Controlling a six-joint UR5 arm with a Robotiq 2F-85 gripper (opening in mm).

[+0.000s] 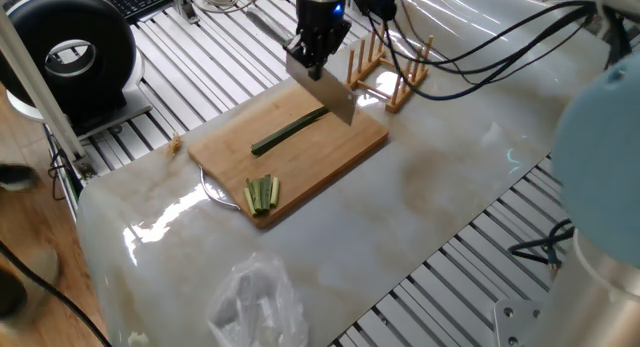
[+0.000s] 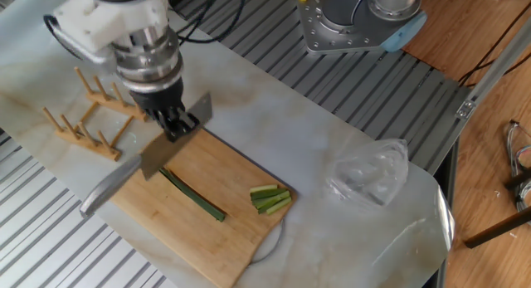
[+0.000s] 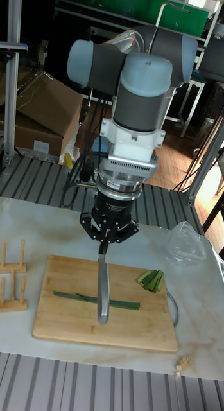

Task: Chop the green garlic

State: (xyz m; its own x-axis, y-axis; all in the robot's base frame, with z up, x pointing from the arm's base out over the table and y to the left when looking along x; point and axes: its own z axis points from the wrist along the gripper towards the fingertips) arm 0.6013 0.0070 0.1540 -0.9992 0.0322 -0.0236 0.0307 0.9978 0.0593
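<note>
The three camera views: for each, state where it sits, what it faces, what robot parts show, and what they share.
One fixed view: high, off a table corner, facing the bamboo cutting board; gripper and cables show.
The other fixed view: high, opposite side, facing the board; wrist, gripper and arm base show.
Tall fixed view: above the table, looking down, facing the arm; elbow, wrist, gripper show.
Shared: steel knife above long dark-green garlic stalk; wooden peg rack.
</note>
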